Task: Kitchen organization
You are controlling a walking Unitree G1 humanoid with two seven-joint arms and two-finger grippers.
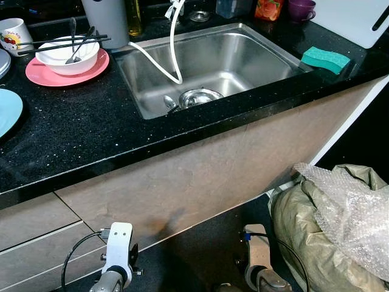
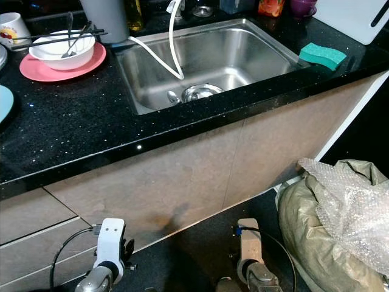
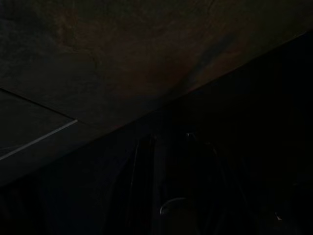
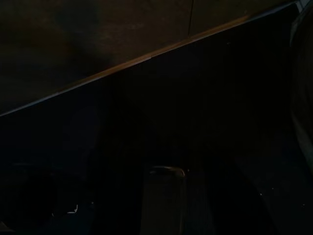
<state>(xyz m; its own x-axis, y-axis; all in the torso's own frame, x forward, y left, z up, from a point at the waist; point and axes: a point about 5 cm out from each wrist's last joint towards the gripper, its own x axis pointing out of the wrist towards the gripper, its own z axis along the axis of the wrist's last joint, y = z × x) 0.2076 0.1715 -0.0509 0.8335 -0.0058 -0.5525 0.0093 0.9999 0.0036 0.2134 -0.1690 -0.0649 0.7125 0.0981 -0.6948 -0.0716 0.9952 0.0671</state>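
Steel sink (image 1: 255, 61), speckled black counter (image 1: 79, 128), ribbed green sponge (image 1: 325, 59)

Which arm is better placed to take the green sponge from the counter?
Probably the right. The green sponge lies on the counter right of the sink, on that arm's side. Both arms hang low before the cabinet, so neither is near.

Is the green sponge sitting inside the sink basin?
No, the green sponge lies on the black countertop to the right of the sink.
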